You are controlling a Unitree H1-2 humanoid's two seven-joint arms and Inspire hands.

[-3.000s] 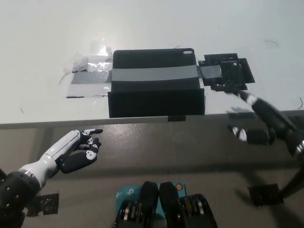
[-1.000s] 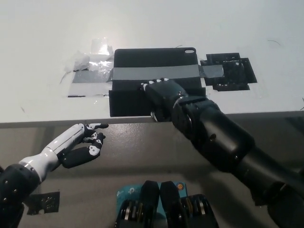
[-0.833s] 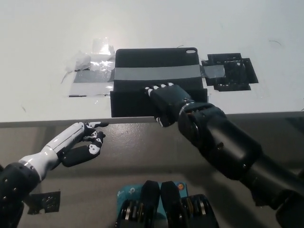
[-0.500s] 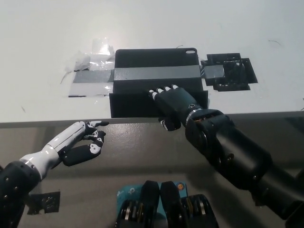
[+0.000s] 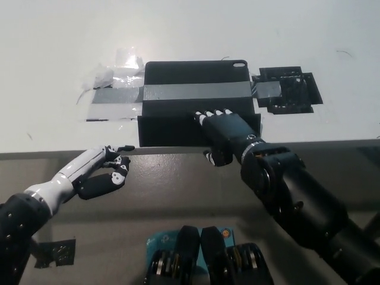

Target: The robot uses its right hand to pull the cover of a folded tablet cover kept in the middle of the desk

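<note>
Held in front of the near edge of the worktop [image 5: 53, 35], at the lower left: left hand [image 5: 98, 172], white with dark fingertips, fingers loosely apart, holding nothing; its topmost fingertip is higher than the worktop, in front of the edge in the view.

Right hand [image 5: 222, 133], black: laid palm-down on the near flap of the tablet cover [image 5: 196, 92], pale fingertips [image 5: 209, 113] spread just short of the grey band. The thumb hangs over the flap's front edge at the worktop lip. The hand is open and does not grip the flap; the underside of the palm and the flap's edge beneath it are hidden. The bulky black forearm runs off the picture at the lower right, cut off by the frame.

Tablet cover: black, folded, lying flat at the middle of the worktop close to its near edge, long side across the view. Its near flap forms a separate darker panel reaching the worktop edge.

Grey tape band [image 5: 196, 91]: crosses the cover from side to side and continues onto the white surface at both ends.

Crumpled clear tape [image 5: 113, 74]: left of the cover, on the worktop, outline hard to make out against the white.

Black tape patch [image 5: 288, 90]: right of the cover, overlapping strips over the band's right end.
</note>
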